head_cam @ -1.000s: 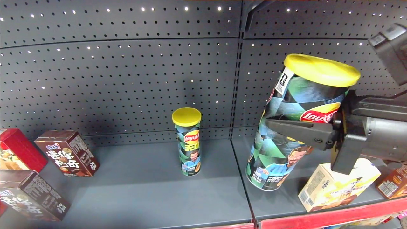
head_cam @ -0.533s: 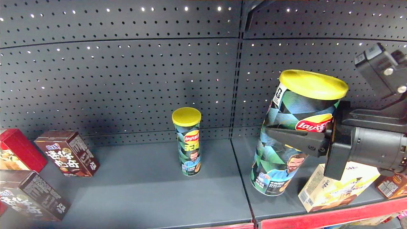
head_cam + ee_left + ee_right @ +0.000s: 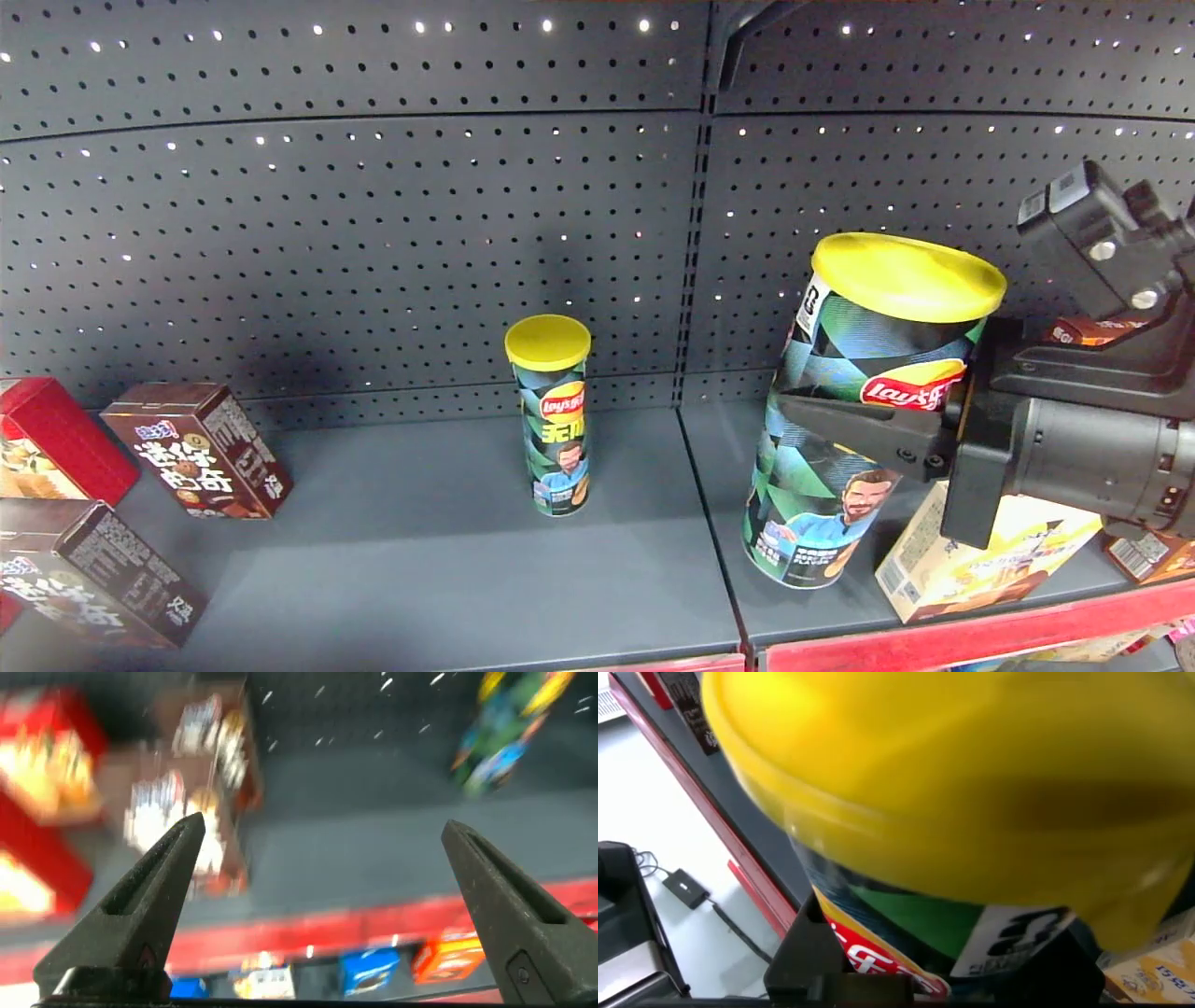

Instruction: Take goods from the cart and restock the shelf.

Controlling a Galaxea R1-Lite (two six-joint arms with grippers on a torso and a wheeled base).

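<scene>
My right gripper [image 3: 822,401] clamps the chips can [image 3: 831,504] mid-body. It's tilted, base low over the shelf [image 3: 420,560]; touching or not, I cannot tell. Here's the danger: if I let go at this lean, it likely topples onto the yellow box [image 3: 990,560] just beside it, or rolls toward the red front lip [image 3: 934,644]. The 1 standing can [image 3: 557,420] is well apart. My left gripper [image 3: 324,826] hangs wide, empty.

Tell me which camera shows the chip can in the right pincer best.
Head view: the chip can shows whole, tilted, the right pincer clamped around its middle. The right wrist view gives its yellow lid and some label, close up. The left wrist view has a blurred can; which one, I cannot tell.
</scene>
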